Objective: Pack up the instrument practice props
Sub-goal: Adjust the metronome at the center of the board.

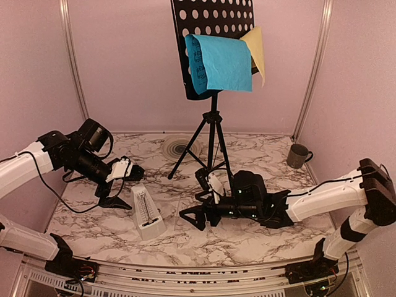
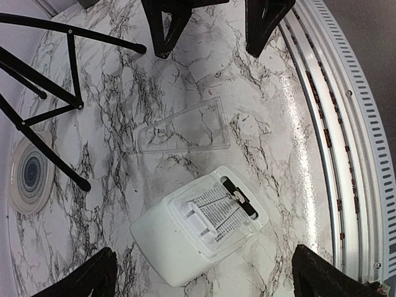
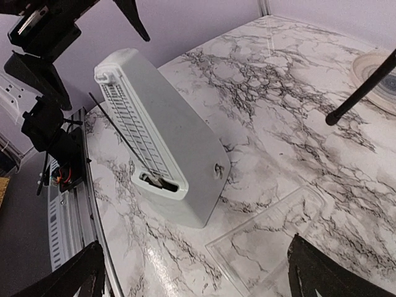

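The black hole-punched music stand [image 1: 213, 25] stands on tripod legs [image 1: 211, 145] at the back, with a blue page [image 1: 219, 62] draped over it and a yellow page [image 1: 257, 46] behind. The white pyramid metronome [image 1: 147, 213] stands upright at the front; it also shows in the left wrist view [image 2: 198, 229] and the right wrist view [image 3: 164, 136]. Its clear cover [image 2: 182, 127] lies flat beside it. My left gripper [image 1: 129, 187] is open, just left of and above the metronome. My right gripper [image 1: 193, 197] is open and empty, to the metronome's right.
A dark mug [image 1: 299, 155] stands at the back right. A round ringed disc [image 1: 176, 147] lies near the tripod's left foot. A tripod leg tip [image 3: 334, 117] rests on the marble top. A metal rail [image 2: 346, 154] runs along the front edge.
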`<state>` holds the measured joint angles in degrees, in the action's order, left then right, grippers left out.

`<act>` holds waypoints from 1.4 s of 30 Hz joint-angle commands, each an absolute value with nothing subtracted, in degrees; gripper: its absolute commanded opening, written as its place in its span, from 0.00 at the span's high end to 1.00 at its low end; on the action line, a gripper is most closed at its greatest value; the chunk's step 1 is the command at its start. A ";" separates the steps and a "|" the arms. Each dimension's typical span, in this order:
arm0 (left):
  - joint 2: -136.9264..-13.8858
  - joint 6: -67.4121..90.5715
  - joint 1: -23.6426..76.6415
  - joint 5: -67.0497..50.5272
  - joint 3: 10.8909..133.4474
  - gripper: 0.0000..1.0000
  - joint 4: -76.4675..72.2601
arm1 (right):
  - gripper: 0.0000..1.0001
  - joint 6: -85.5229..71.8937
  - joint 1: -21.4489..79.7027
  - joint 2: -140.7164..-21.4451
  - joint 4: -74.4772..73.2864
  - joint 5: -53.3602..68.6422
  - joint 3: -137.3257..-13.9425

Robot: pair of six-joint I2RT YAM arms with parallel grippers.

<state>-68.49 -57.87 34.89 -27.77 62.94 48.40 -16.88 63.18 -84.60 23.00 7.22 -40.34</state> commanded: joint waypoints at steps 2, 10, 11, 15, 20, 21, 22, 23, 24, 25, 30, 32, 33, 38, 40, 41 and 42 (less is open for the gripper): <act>-70.68 -62.84 35.07 -29.26 64.46 0.00 50.93 | 0.00 -15.66 68.58 -92.76 29.98 -1.22 -48.58; -71.64 -64.01 35.07 -30.82 64.52 0.01 50.89 | 0.00 -14.78 72.71 -102.20 31.76 -10.09 -58.08; -71.56 -63.99 35.07 -30.89 64.37 0.02 50.89 | 0.00 -15.03 72.84 -103.26 31.78 -11.02 -59.05; -71.06 -64.01 35.02 -31.19 63.63 0.02 50.89 | 0.00 -15.73 72.82 -106.94 31.11 -12.98 -62.75; -70.77 -64.16 35.14 -31.46 63.12 0.05 50.88 | 0.00 -16.91 72.86 -109.03 29.39 -17.58 -65.29; -70.75 -64.12 35.21 -31.46 63.11 0.06 50.89 | 0.00 -17.03 72.82 -108.89 29.27 -18.97 -65.07; -70.75 -64.15 35.24 -31.46 63.11 0.07 50.89 | 0.00 -17.21 72.86 -108.59 29.11 -20.75 -64.67; -70.75 -64.09 35.32 -31.39 63.04 0.08 50.89 | 0.00 -17.81 72.79 -108.05 28.73 -22.28 -64.22; -70.75 -63.82 35.29 -31.30 62.95 0.08 50.88 | 0.00 -17.97 72.80 -107.49 28.77 -23.12 -63.67; -70.80 -63.42 35.39 -31.06 62.89 0.08 50.96 | 0.00 -17.81 72.78 -106.83 29.19 -23.35 -62.61; -71.13 -62.49 35.72 -29.11 62.46 0.18 51.64 | 0.00 -18.59 72.86 -103.65 31.29 -22.56 -57.89; -70.75 -62.40 35.86 -28.85 62.20 0.20 51.76 | 0.00 -17.84 72.84 -101.94 32.61 -20.48 -55.39; -70.51 -62.40 35.86 -28.75 62.10 0.20 51.77 | 0.00 -17.93 72.86 -100.89 33.59 -20.16 -53.59; -69.92 -62.45 35.86 -28.21 61.83 0.22 51.77 | 0.00 -18.62 72.84 -94.19 37.97 -19.03 -43.62; -70.05 -62.49 35.93 -28.33 61.96 0.25 51.77 | 0.00 -18.72 72.84 -92.35 38.34 -18.88 -40.87; -70.24 -62.49 35.94 -28.38 62.04 0.29 51.81 | 0.00 -18.72 72.84 -91.85 37.93 -18.82 -40.12; -70.37 -62.52 36.02 -28.39 62.05 0.31 51.85 | 0.00 -18.76 72.85 -91.43 37.39 -18.86 -39.67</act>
